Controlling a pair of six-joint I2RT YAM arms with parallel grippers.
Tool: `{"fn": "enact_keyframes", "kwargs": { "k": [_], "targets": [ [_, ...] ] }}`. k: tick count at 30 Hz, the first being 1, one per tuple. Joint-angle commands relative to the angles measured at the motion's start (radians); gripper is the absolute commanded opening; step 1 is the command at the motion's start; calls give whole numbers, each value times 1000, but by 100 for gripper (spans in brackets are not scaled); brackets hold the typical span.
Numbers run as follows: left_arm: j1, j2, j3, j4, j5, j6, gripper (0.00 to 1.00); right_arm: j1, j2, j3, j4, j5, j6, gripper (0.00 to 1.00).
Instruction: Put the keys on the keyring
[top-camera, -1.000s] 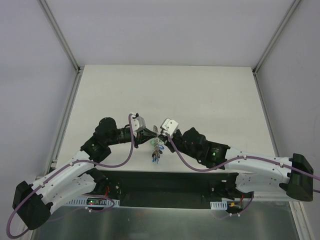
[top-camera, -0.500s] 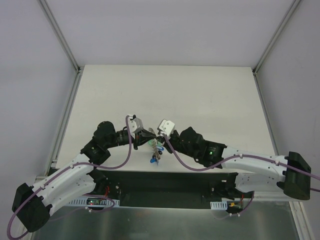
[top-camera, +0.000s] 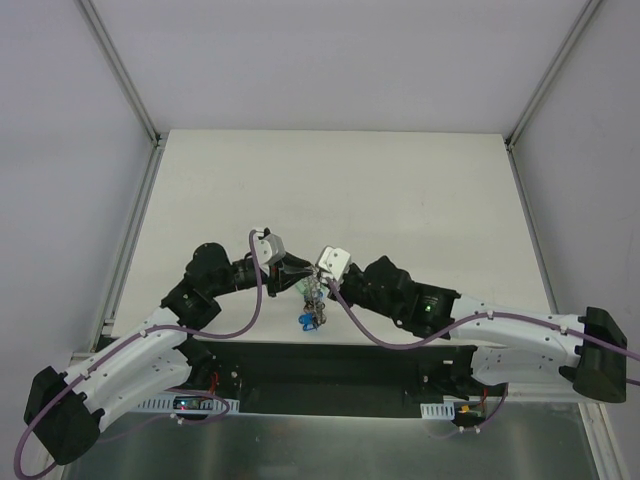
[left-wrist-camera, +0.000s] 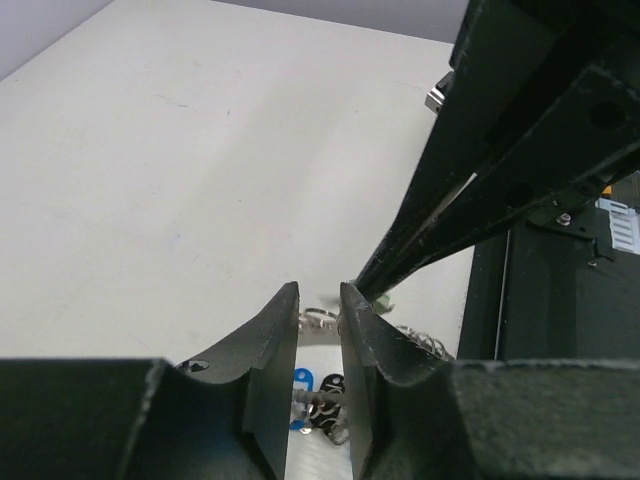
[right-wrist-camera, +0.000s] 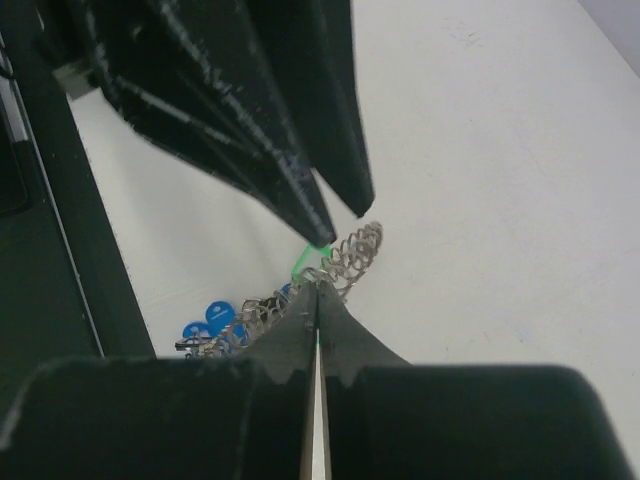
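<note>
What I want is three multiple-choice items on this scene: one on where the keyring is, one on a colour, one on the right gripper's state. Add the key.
1. Where is the keyring?
A. At the table's far back corner
B. Between the left gripper and the right gripper, near the front edge of the table
C. On an arm's base

2. What colour are the round key heads at the bunch's low end?
A. Red
B. Yellow
C. Blue

3. How do the right gripper's fingers stand?
A. Pressed shut
B. Wide open
C. Out of view

Key: B, the top view shows the bunch where both grippers meet; C, the right wrist view shows blue discs; A, no gap shows, with the green-headed key at the tips.
</note>
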Motion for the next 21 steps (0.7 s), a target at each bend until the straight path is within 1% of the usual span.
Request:
{"fn": "enact_keyframes", "kwargs": {
  "k": [1, 5, 7, 11, 16, 21],
  "targets": [
    [6, -22, 77, -47, -14, 63, 25, 8, -47, 66, -44, -27, -136, 1],
    [6, -16, 119, -141, 15, 126, 31, 3, -32, 116, -138, -62, -193, 1],
    [7, 10, 148, -193, 56, 143, 32, 2, -27, 127, -156, -88, -208, 1],
    [9, 73, 172, -220, 153, 166, 37, 0, -21, 142, -201, -122, -223, 1],
    [9, 159, 209, -262, 255, 210, 39, -1, -29, 146, -222, -144, -231, 1],
    [12, 219, 234, -308, 361, 244, 37, 0, -37, 144, -234, -150, -243, 1]
  ]
}}
